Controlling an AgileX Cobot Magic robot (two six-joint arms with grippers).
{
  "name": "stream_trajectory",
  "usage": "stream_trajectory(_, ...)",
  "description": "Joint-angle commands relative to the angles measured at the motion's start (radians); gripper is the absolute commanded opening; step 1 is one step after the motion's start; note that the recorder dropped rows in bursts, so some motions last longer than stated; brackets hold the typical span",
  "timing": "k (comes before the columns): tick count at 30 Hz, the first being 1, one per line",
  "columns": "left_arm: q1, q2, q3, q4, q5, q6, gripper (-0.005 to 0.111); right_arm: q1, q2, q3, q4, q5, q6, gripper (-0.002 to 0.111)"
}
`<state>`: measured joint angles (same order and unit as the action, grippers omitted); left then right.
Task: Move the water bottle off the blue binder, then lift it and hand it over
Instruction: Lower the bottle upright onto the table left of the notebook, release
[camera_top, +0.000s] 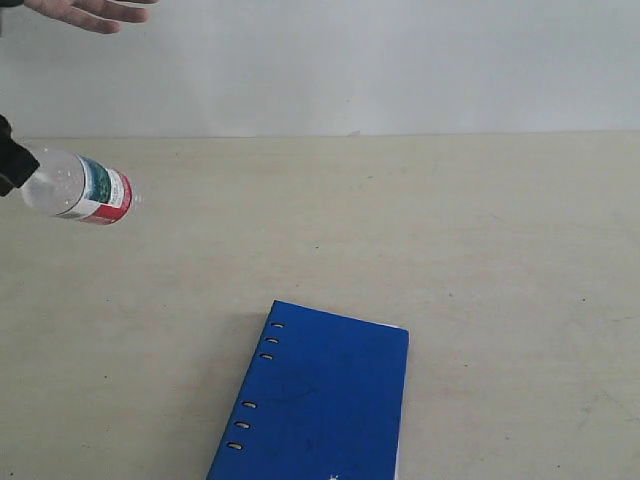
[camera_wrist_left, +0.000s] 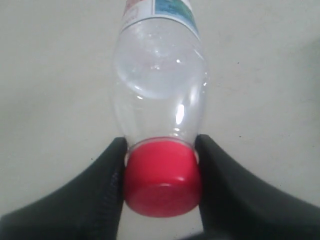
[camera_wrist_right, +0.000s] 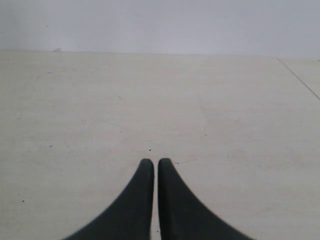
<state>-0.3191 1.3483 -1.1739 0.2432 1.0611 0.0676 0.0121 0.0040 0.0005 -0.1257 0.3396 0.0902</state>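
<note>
Water bottle (camera_wrist_left: 160, 85), cap pinched by left gripper (camera_wrist_left: 161, 147), right gripper (camera_wrist_right: 151, 163) closed

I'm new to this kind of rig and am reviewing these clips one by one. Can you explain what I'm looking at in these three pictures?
This is a robot with two arms, each ending in two black fingers. One picture comes from a camera off the arms and shows the table; the other two come from a camera on each wrist, looking along the fingers. On the table lies a closed blue binder. The left fingers clamp the red cap of a water bottle and hold it sideways, away from the binder. A person's hand shows at the upper edge, near the bottle. The right fingers are shut with nothing between them.
</note>
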Motion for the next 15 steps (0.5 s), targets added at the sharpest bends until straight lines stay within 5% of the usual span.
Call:
stream_trajectory(1,-0.003,-0.088,-0.007,-0.003,-0.062,-0.079,0.004,-0.003,-0.004,-0.001,0.0,-0.005,-0.001,0.0)
stream_trajectory(9,-0.003,-0.201,-0.007,-0.095,-0.114,-0.119,0.004,-0.003,-0.004,-0.001,0.0,-0.005,-0.001,0.0)
stream_trajectory(13,-0.003,-0.193,-0.007,-0.211,0.141,-0.081,0.004,-0.003,-0.004,-0.001,0.0,-0.005,-0.001,0.0)
stream_trajectory(15,-0.003,-0.167,0.007,-0.215,0.16,-0.045,0.004,-0.003,-0.004,-0.001,0.0,-0.005,-0.001,0.0)
